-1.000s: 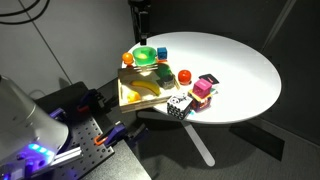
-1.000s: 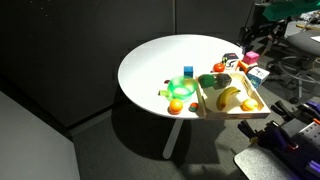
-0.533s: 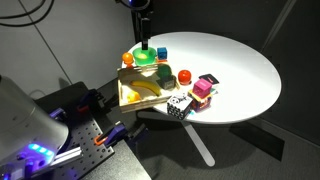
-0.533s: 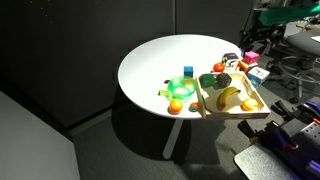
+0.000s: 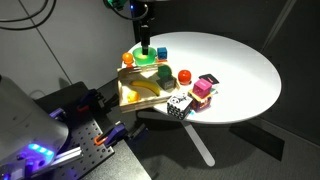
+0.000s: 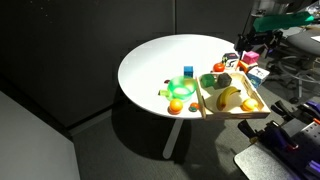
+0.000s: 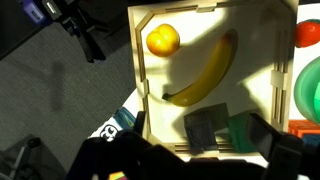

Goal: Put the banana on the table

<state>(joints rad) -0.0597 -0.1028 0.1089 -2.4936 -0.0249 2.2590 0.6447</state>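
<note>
Tool [image 5: 144,48] hangs over wooden tray [image 7: 137,70], grip state unreadable | banana [image 7: 205,70] lies in tray, not on bench [image 5: 235,70] | risk: I clip tray wall; curved banana slips.

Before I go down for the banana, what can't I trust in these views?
- Gripper: in the wrist view its fingers are a dark blur at the bottom edge; open or shut is unclear.
- Wooden tray: its lower end is hidden behind that blur.
- Green object: cut off by the wrist view's right edge.
</note>
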